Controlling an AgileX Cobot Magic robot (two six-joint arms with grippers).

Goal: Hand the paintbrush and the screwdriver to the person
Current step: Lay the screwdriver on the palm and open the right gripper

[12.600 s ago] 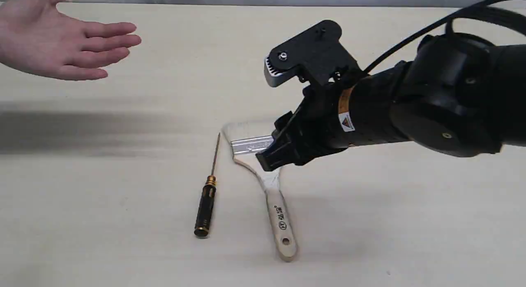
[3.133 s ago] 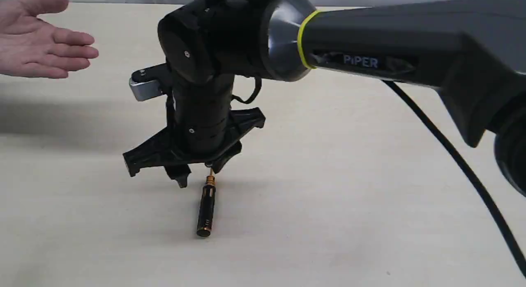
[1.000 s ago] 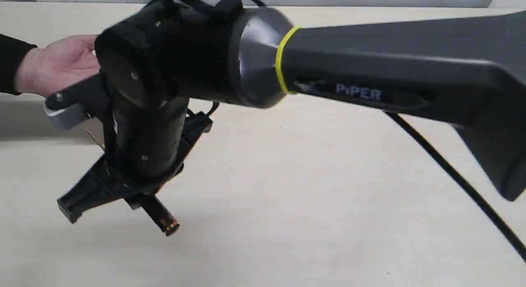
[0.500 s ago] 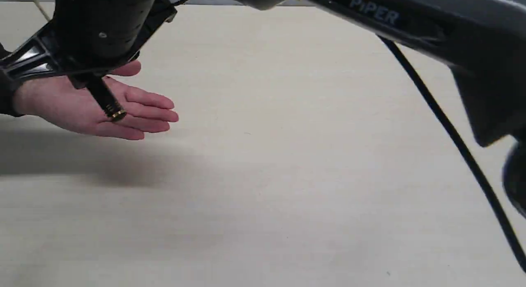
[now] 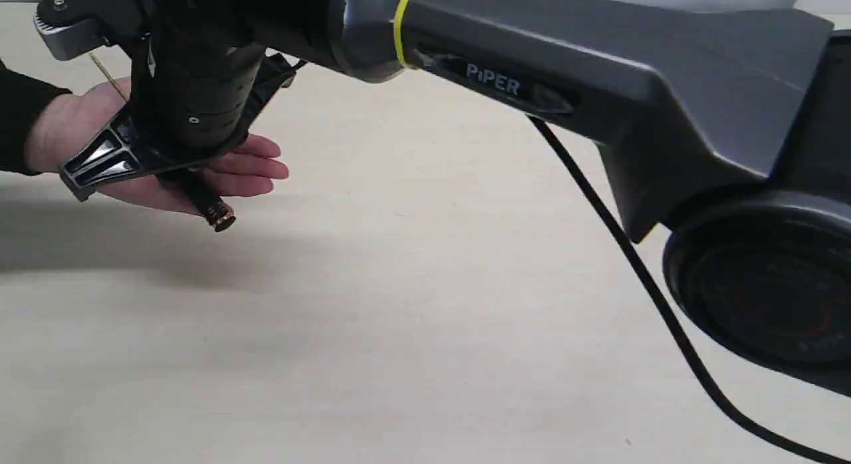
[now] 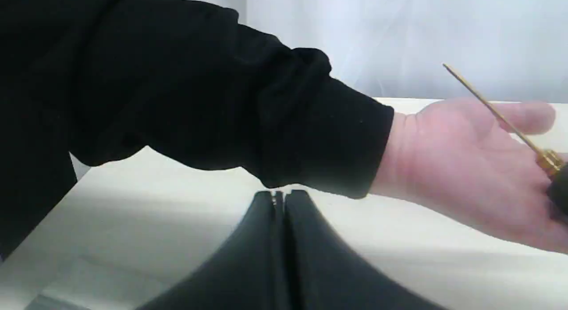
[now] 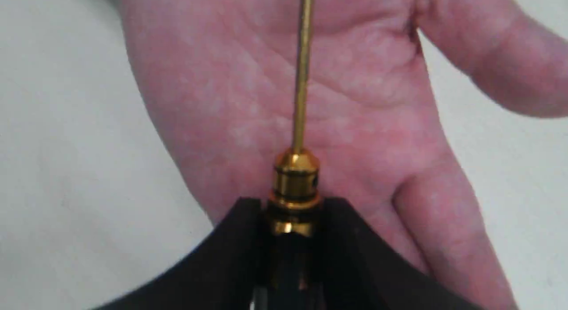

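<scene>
The screwdriver [image 5: 216, 215] hangs tilted over the person's open palm [image 5: 256, 165], its black handle end low and its thin shaft [image 5: 103, 68] pointing up and back. My right gripper [image 5: 181, 179] is shut on the handle just behind the gold collar [image 7: 295, 176], with the palm [image 7: 355, 101] right under it. The left wrist view shows my left gripper [image 6: 279, 199] shut and empty, low beside the person's black sleeve [image 6: 222, 101] and hand [image 6: 452, 168]. The paintbrush is partly in view at the bottom left of that picture.
My right arm [image 5: 532, 72] stretches across the pale wooden table [image 5: 399, 331] from a bulky joint [image 5: 764, 284] at the right. Its black cable [image 5: 631, 264] trails down over the table. A white curtain [image 6: 399, 34] hangs behind.
The right gripper picked the screwdriver up off the table and carried it left to the hand, then sank a little lower over the palm. The paintbrush has gone from its earlier place on the table.
</scene>
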